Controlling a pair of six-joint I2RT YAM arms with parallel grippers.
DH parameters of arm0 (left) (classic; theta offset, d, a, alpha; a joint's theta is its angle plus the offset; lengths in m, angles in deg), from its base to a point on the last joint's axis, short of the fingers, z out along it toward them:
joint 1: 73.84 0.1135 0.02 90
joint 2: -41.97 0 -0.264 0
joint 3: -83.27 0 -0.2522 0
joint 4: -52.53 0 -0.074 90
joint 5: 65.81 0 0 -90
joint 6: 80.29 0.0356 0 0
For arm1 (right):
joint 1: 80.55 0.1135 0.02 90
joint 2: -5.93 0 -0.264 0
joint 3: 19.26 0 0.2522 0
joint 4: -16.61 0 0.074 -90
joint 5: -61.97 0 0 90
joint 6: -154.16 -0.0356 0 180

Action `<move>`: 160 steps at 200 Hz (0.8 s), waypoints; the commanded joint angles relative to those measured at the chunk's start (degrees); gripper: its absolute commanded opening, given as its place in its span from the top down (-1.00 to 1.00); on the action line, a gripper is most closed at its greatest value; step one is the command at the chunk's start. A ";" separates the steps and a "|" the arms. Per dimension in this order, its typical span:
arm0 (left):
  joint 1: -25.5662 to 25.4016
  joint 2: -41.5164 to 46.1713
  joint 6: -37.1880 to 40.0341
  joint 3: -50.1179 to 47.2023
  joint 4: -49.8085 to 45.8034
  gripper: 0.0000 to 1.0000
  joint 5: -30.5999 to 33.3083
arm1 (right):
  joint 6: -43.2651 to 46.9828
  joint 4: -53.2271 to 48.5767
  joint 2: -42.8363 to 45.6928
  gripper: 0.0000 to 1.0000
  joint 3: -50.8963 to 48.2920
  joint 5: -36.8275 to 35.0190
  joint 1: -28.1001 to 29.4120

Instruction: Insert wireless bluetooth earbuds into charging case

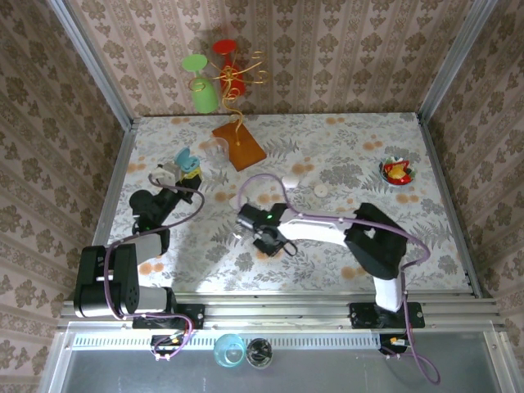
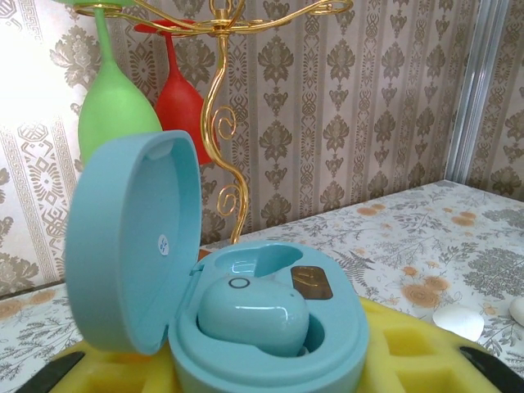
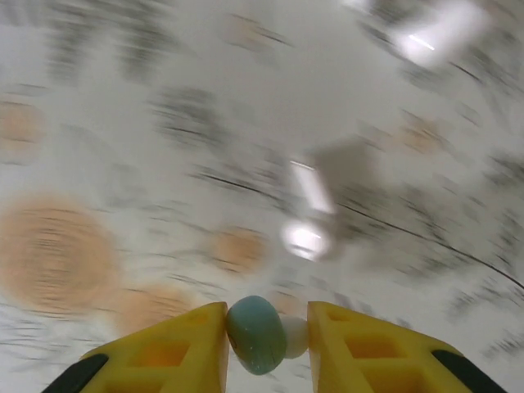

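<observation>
- The right gripper (image 3: 266, 332) was seen closed narrowly on a pale-blue earbud (image 3: 255, 337), which was pinched between the yellow fingers (image 3: 176, 348). A small white bit behind it could not be identified.
- The table (image 3: 123, 123) was blurred beneath, so the earbud was judged lifted and apart from the case.
- The left gripper (image 2: 270, 364) was clamped on the open charging case (image 2: 131, 237), which was held upright with its lid back.
- A seated earbud (image 2: 250, 315) was noted in the case, and the empty slot (image 2: 260, 260) beside it was unfilled.
- The task was judged about half done: the held earbud had yet to be carried over and seated.
</observation>
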 commanded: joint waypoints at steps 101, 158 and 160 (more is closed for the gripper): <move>-3.89 -0.57 -0.42 -0.38 1.15 0.31 -1.45 | -5.82 -5.20 3.58 0.09 -5.38 -7.32 -9.92; -3.27 -1.67 -0.78 -0.11 2.55 0.31 -0.63 | -4.23 -11.02 0.08 -0.04 1.24 -17.63 -2.54; -3.27 -1.77 -0.83 -0.10 2.59 0.31 -0.65 | -4.17 -11.30 -0.19 -0.03 1.49 -18.06 -2.27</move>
